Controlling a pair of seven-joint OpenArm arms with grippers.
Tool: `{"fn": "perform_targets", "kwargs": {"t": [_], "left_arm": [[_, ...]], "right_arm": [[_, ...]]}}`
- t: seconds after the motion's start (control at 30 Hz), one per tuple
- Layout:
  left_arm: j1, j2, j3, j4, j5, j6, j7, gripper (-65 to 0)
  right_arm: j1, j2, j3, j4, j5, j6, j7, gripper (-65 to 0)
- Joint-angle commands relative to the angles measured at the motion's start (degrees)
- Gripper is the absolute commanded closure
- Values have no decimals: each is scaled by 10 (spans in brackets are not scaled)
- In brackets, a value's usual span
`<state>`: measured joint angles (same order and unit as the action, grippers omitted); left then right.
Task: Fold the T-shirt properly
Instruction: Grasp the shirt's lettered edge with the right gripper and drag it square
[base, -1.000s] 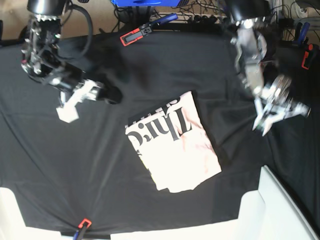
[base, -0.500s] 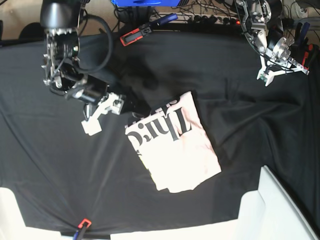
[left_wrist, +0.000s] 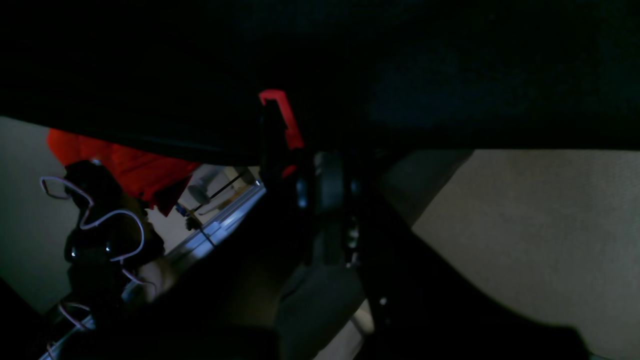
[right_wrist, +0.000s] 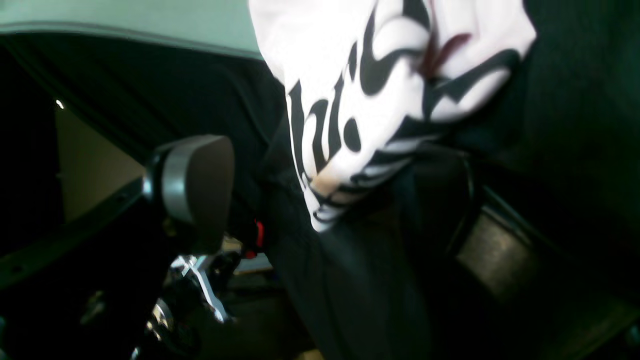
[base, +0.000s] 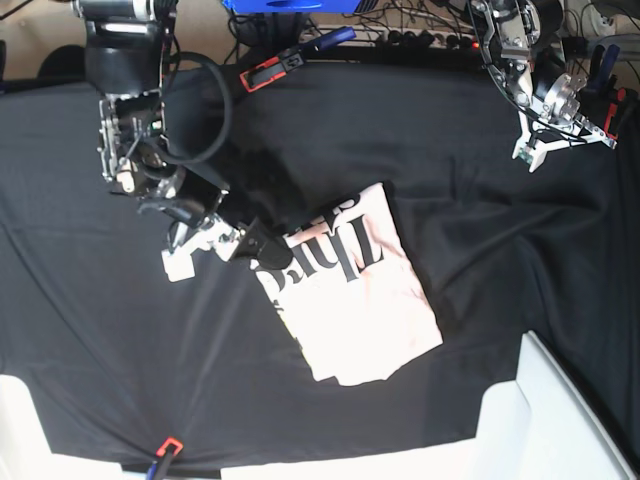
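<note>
Black cloth covers the worktop (base: 90, 330), with the folded pale pink cotton T-shirt (base: 350, 300) lying mid-worktop. Soft and limp, it should be pinched at an edge. The right end effector (base: 215, 245) gapes wide and empty beside the lettered corner; the left end effector (base: 555, 140) is closed, holding nothing.

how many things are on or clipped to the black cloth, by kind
T-shirt: 1
red-and-black clamps: 3
robot claws, right and left: 2
total: 6
</note>
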<state>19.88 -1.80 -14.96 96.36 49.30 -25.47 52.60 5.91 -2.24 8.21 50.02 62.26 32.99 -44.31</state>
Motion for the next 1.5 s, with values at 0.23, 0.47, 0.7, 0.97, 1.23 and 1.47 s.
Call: {"fn": "perform_targets", "kwargs": {"t": [0.23,0.47,0.7,0.97,1.23,1.47], "left_arm": [[0,-4,-1,11,9,7,3,-18],[0,-4,-1,11,9,7,4,-18],[0,-4,-1,11,9,7,5,-18],[-1,-4,-1,11,9,7,5,-18],[-1,-4,-1,10,9,7,5,-18],[-1,-4,-1,10,9,7,5,-18]], "right_arm": [[56,-3,4,-97,10,8,27,-537],[80,-11,3,-100,10,8,48,-534],[84,-18,0,-100,10,8,48,-498],[84,-18,-1,-101,10,7,43,-46],[80,-12,14,-101,11,5,27,-1],[59,11,135,-101,10,4,-16,-1]]}}
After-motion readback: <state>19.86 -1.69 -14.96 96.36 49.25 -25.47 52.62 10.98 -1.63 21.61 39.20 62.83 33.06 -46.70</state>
